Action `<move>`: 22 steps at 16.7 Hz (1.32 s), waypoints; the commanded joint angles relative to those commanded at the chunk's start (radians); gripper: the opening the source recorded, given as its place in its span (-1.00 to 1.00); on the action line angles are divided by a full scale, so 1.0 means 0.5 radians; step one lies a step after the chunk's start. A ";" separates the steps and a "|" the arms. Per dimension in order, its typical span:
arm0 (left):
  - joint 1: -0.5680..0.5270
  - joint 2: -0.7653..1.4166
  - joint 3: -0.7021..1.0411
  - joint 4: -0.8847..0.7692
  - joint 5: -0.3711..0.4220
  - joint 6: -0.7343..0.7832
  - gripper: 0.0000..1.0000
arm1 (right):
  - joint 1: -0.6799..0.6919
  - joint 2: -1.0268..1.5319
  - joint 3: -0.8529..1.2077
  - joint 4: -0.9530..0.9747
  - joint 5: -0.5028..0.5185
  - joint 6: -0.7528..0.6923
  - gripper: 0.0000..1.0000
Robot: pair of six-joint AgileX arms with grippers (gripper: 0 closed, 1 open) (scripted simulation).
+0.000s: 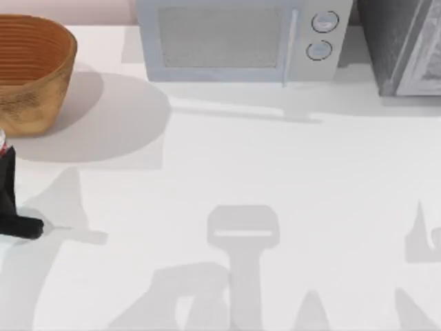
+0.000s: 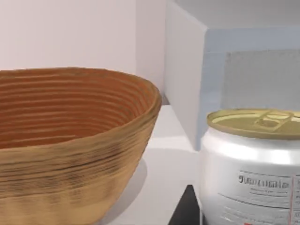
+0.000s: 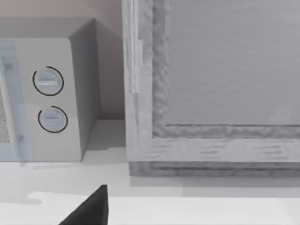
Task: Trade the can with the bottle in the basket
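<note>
Basket [image 1: 31, 72]: far left corner of the white counter [image 1: 275, 179], upright, ribbed inside visible.
Can [image 2: 253, 168]: upright, gold top, just nearer than the basket at the counter's left edge.
Left gripper [image 1: 8, 186]: at the left edge, holding the can.
Microwave [image 1: 241, 38]: far centre, against the wall.
Right gripper: I cannot tell its state.

A white table [image 1: 275, 172] carries a pale microwave [image 1: 241, 38] and grey cabinet [image 1: 406, 41] against a pinkish wall [image 2: 70, 33]
</note>
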 joint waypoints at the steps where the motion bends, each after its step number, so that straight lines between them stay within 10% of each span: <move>1: -0.024 0.147 0.067 0.082 0.071 0.004 -1.00 | 0.000 0.000 0.000 0.000 0.000 0.000 1.00; 22: -0.612 3.671 1.682 2.115 1.860 0.046 -1.00 | 0.000 0.000 0.000 0.000 0.000 0.000 1.00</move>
